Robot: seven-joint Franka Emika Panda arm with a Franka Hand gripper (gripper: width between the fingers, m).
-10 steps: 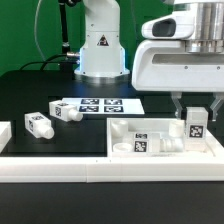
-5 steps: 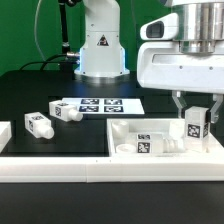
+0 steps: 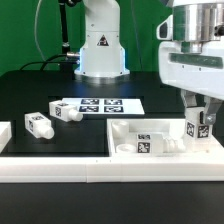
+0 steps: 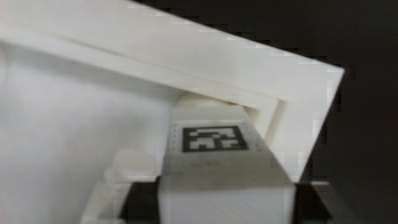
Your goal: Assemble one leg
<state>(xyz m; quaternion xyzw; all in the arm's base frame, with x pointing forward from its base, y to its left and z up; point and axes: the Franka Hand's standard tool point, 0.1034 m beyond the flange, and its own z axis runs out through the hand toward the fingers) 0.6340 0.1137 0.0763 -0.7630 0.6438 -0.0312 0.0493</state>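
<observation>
My gripper [image 3: 198, 112] is shut on a leg [image 3: 196, 128], a small white square post with a black-and-white tag. It holds the leg upright over the right end of the white panel [image 3: 124, 129]. In the wrist view the leg [image 4: 222, 165] sits between the dark fingers [image 4: 148, 200], its end at the inside of the panel's raised corner rim [image 4: 267, 80]. I cannot tell if the leg touches the panel. Two more legs [image 3: 40, 125] [image 3: 68, 113] lie on the black table at the exterior view's left.
The marker board [image 3: 95, 104] lies behind the panel, in front of the robot base [image 3: 100, 45]. Tagged white pieces [image 3: 143, 146] lie inside the panel. Another white part [image 3: 4, 133] shows at the left edge. A white ledge [image 3: 110, 175] runs along the front.
The gripper with the leg has turned but stayed almost in place over the panel's right corner. The loose legs have not moved.
</observation>
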